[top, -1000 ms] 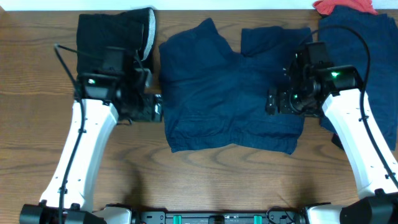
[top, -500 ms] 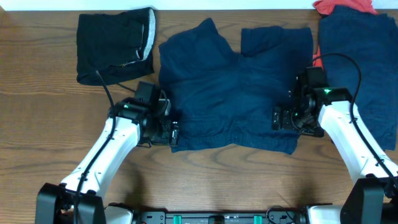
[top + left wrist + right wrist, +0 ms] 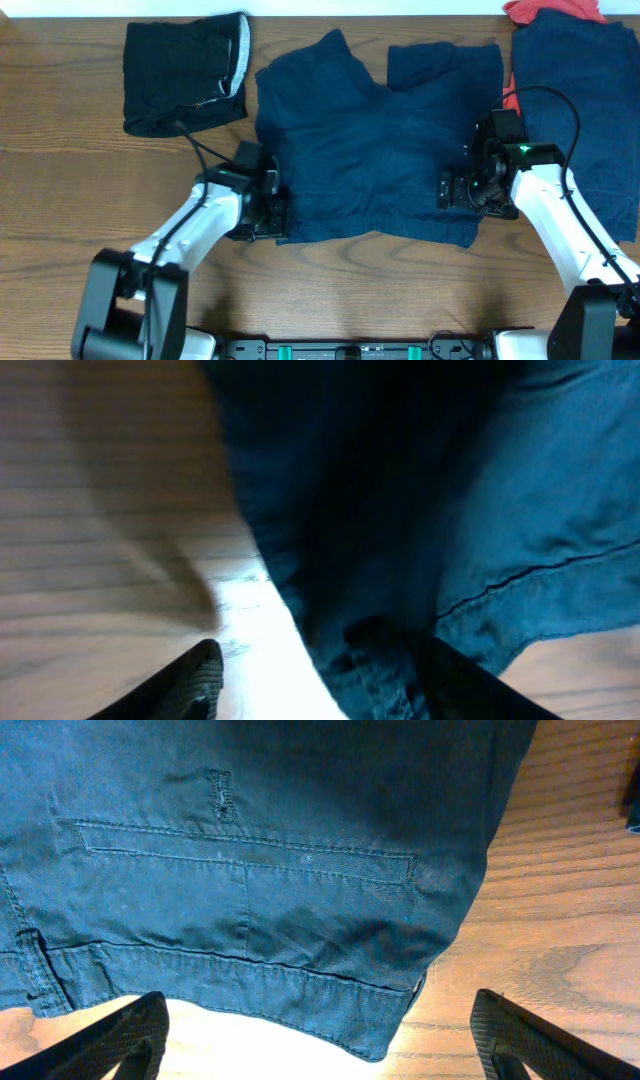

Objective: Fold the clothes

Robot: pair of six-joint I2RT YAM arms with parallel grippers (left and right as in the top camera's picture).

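**Both my claws are hovering open at the waistband corners of the navy shorts, gripping nothing.**

The navy shorts [image 3: 370, 140] are lying spread flat in the middle of the table [image 3: 60, 200], waistband toward me and legs pointing away. My left claw [image 3: 325, 675] is sitting at the near left corner, partly open. The waistband edge is lying between the fingers: one finger [image 3: 195, 680] is standing over bare wood and the other is right against the cloth, so I am not pinching it. My right claw [image 3: 320, 1020] is gaping wide over the near right corner, by the back pocket, with the waistband lying between its fingers and nothing held. A black garment [image 3: 185, 75] with a grey band is lying folded at the far left. A second navy garment [image 3: 590, 110] is lying at the right, with a red-orange piece [image 3: 555, 10] at its far edge.
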